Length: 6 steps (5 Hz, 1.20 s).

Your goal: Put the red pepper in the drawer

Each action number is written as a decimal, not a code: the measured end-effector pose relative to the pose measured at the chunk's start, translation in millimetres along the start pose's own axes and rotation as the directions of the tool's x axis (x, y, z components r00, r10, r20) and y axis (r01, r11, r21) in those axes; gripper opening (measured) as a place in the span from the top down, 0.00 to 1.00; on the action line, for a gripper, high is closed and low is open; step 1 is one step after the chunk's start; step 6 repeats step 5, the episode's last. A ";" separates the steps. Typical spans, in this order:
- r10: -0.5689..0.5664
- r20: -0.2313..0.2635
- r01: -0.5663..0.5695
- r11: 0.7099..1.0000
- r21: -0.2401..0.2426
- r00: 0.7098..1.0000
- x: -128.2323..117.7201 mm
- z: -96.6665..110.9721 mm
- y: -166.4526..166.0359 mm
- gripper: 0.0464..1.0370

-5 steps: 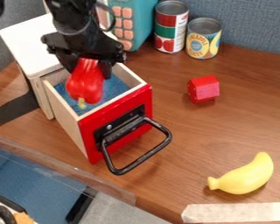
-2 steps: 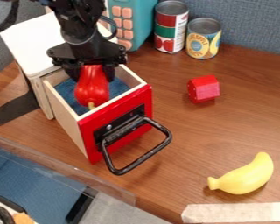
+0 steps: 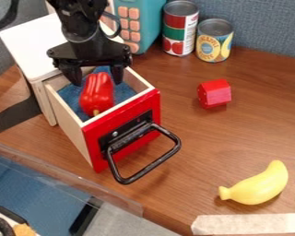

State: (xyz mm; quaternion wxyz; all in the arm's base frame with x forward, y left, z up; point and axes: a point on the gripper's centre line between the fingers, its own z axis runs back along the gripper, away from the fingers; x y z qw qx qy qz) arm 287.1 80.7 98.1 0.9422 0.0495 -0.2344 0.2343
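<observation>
1. Inside the open drawer (image 3: pixel 67 124), right where I'd put the centre of the clock, lies the red pepper (image 3: pixel 96 94), its stubby stem pointing to six, with blue lining (image 3: pixel 122 92) around it.
2. Just toward twelve hangs the black gripper (image 3: pixel 97 84), its two fingers spread apart, one to either side of the pepper's upper end; whether either brushes it, I can't tell.
3. Toward five is the drawer's red front (image 3: pixel 151 103), with a black looped handle (image 3: pixel 144 170) jutting out.
4. Between ten and eleven I see the white cabinet top (image 3: pixel 30 46), and at half past eight a black strip (image 3: pixel 17 115) on the table (image 3: pixel 174 129).
5. Out at three sits a small red block (image 3: pixel 215 94).
6. Up at one stands a teal toy (image 3: pixel 149 20); the tomato can (image 3: pixel 179 27) is between one and two, and the pineapple can (image 3: pixel 215 41) at two, just beside it.
7. Farther off at four lies a yellow banana (image 3: pixel 256 185), with pale tape (image 3: pixel 248 224) beyond.
</observation>
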 end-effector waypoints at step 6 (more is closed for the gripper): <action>-0.185 -0.128 0.173 0.980 -0.102 0.974 -27.2 33.5 -39.7 0.04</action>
